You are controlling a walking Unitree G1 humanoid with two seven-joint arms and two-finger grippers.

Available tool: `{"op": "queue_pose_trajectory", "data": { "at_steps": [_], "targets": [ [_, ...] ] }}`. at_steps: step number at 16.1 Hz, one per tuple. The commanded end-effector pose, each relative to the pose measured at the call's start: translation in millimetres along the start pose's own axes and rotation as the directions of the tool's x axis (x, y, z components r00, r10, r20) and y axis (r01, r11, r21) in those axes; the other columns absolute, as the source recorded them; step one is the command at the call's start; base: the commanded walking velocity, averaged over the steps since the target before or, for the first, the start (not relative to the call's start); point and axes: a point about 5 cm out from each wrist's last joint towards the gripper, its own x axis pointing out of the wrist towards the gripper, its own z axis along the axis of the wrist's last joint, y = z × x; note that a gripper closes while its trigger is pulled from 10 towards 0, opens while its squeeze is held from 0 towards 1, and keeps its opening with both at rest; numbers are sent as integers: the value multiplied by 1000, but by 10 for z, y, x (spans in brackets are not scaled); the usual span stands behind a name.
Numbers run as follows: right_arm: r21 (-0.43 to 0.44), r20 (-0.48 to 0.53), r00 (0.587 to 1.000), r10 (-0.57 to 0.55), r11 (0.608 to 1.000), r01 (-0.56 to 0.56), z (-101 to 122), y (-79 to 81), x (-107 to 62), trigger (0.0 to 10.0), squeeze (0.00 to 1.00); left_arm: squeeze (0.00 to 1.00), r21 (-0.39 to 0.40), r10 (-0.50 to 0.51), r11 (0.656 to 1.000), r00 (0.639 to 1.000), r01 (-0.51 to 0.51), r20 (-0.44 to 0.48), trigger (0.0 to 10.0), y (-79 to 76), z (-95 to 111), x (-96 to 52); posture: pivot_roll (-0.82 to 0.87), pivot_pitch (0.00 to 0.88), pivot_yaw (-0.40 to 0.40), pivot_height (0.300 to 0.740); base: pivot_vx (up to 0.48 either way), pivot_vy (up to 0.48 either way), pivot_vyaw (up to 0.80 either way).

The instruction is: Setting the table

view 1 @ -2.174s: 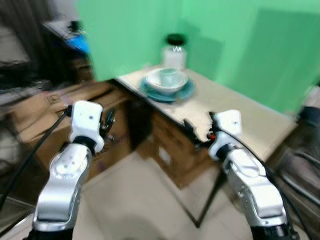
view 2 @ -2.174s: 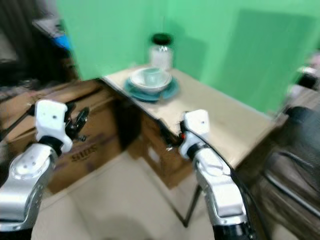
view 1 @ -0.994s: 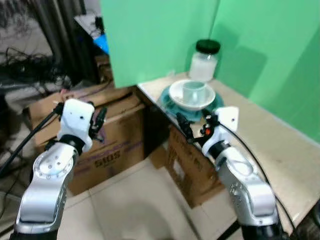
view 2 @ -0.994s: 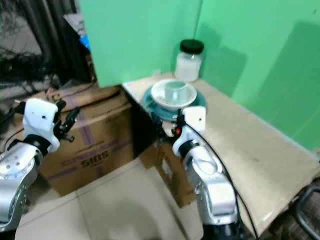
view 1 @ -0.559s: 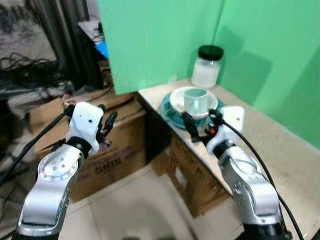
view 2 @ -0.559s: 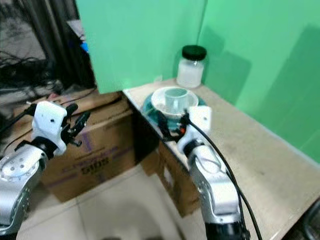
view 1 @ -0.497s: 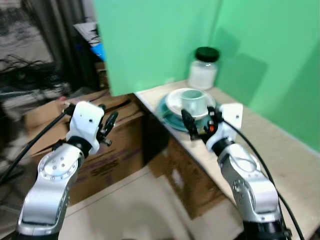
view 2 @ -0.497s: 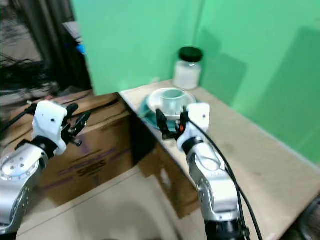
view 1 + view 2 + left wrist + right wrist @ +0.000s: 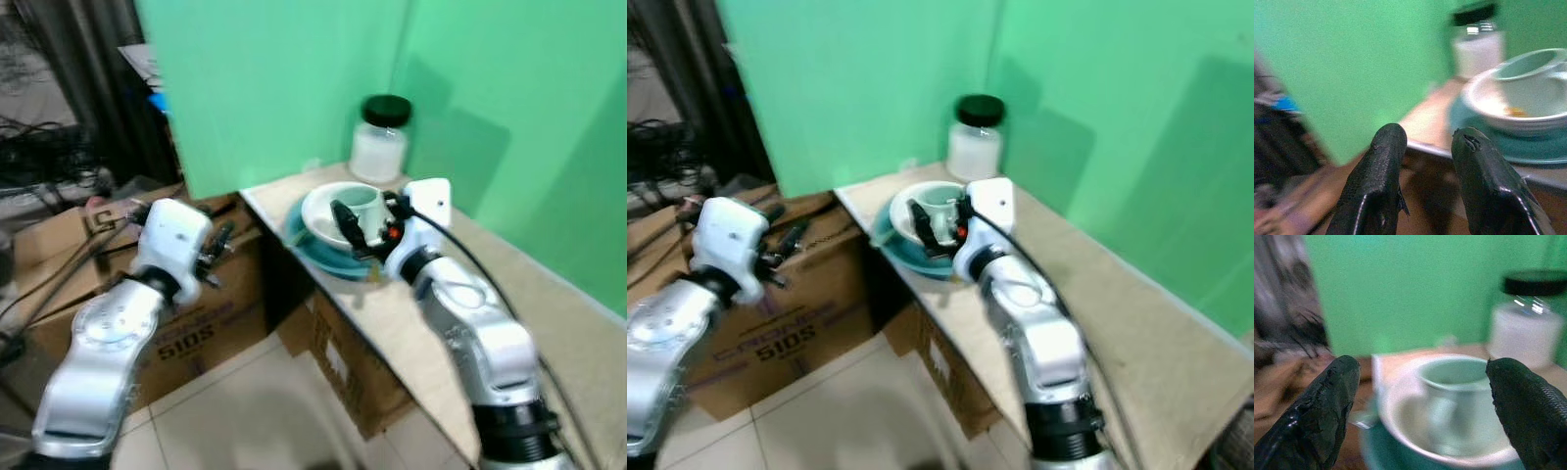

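Note:
On the far left corner of the beige table [image 9: 490,284] lies a teal plate [image 9: 315,253] carrying a white bowl [image 9: 321,211], and a pale cup [image 9: 364,202] stands in the bowl. My right gripper [image 9: 366,217] hovers open right at the bowl, one finger on each side of the cup; in its wrist view the cup [image 9: 1452,394] sits between the wide-spread fingers [image 9: 1327,416]. My left gripper [image 9: 217,247] is held out left of the table over a cardboard box, open and holding nothing, and its wrist view looks at the bowl [image 9: 1518,105].
A white jar with a black lid [image 9: 380,137] stands behind the plate against the green backdrop [image 9: 294,88]. Cardboard boxes sit on the floor at the left [image 9: 196,328] and under the table [image 9: 353,377]. Dark cables and clutter [image 9: 49,147] lie at the far left.
The camera has come closer to the table. My right gripper has reached forward from the table's edge up to the bowl and cup. The left arm has kept its pose.

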Motion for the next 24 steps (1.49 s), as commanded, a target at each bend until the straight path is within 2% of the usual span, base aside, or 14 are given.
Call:
{"op": "queue_pose_trajectory", "data": {
  "at_steps": [1, 3, 6, 7, 9, 10, 11, 13, 14, 19, 21, 22, 23, 24],
  "targets": [
    [16, -29, 998, 54, 998, -54, 32, 113, 82, 10000, 1000, 0, 22, 2, 1000, 1000, -2, -1, 10000, 58, 26, -27, 220, 0, 3, 740, 0, 0, 0],
    [-16, -104, 994, 33, 999, -35, 61, 135, 156, 10000, 1000, 0, 15, -32, 999, 999, 31, 9, 10000, 66, 50, -54, 226, 0, -4, 740, 0, 0, 0],
    [-20, -129, 992, 3, 1000, -5, 142, 139, 249, 10000, 1000, 0, 6, -132, 991, 991, 131, 15, 10000, 33, 71, -122, 234, 0, -9, 740, 0, 0, 0],
    [-36, -159, 987, -28, 999, 23, 166, 144, 286, 10000, 1000, 0, 13, -217, 976, 976, 217, -4, 10000, -13, 60, -181, 238, 0, -13, 740, 0, 0, 0],
    [-38, -175, 984, -37, 999, 31, 196, 174, 317, 10000, 1000, 0, 11, -274, 962, 962, 274, -23, 10000, -43, 43, -224, 236, 0, -13, 740, 0, 0, 0],
    [-40, -209, 976, -52, 998, 45, 229, 201, 338, 10000, 0, 0, 12, -304, 952, 952, 305, -39, 10000, -50, 28, -242, 235, 0, -16, 740, 0, 0, 0],
    [-10, -261, 964, -60, 998, 59, 252, 215, 349, 10000, 0, 0, 13, -317, 948, 947, 318, -48, 10000, -54, 20, -241, 235, 0, -17, 740, 0, 0, 0],
    [8, -284, 957, -55, 998, 60, 263, 228, 355, 10000, 0, 0, 9, -328, 944, 943, 329, -51, 10000, -60, 16, -245, 234, 0, -22, 740, 0, 0, 0],
    [18, -332, 941, -60, 997, 71, 230, 234, 377, 10000, 0, 0, -4, -358, 934, 932, 358, -59, 10000, -90, 5, -261, 233, 0, -27, 740, 0, 0, 0],
    [19, -409, 908, -92, 994, 110, 125, 252, 468, 9961, 0, 0, -13, -382, 924, 922, 382, -65, 10000, -106, -2, -295, 244, 0, -39, 740, 0, 0, 0],
    [-4, -405, 904, -140, 989, 151, 117, 230, 510, 7529, 0, 0, -11, -377, 926, 924, 377, -64, 10000, -98, -4, -301, 250, 0, -46, 740, 0, 0, 0],
    [-30, -394, 902, -178, 983, 181, 130, 206, 542, 5608, 0, 0, -11, -375, 927, 925, 375, -65, 10000, -93, -7, -311, 253, 0, -52, 740, 0, 0, 0],
    [-33, -391, 902, -184, 982, 186, 140, 202, 548, 5490, 0, 0, -11, -374, 927, 925, 374, -66, 10000, -91, -9, -315, 252, 0, -52, 740, 0, 0, 0],
    [-37, -384, 902, -196, 980, 197, 157, 186, 554, 4667, 0, 0, -11, -372, 928, 926, 373, -67, 10000, -89, -9, -311, 252, 0, -52, 740, 0, 0, 0]
  ]
}}
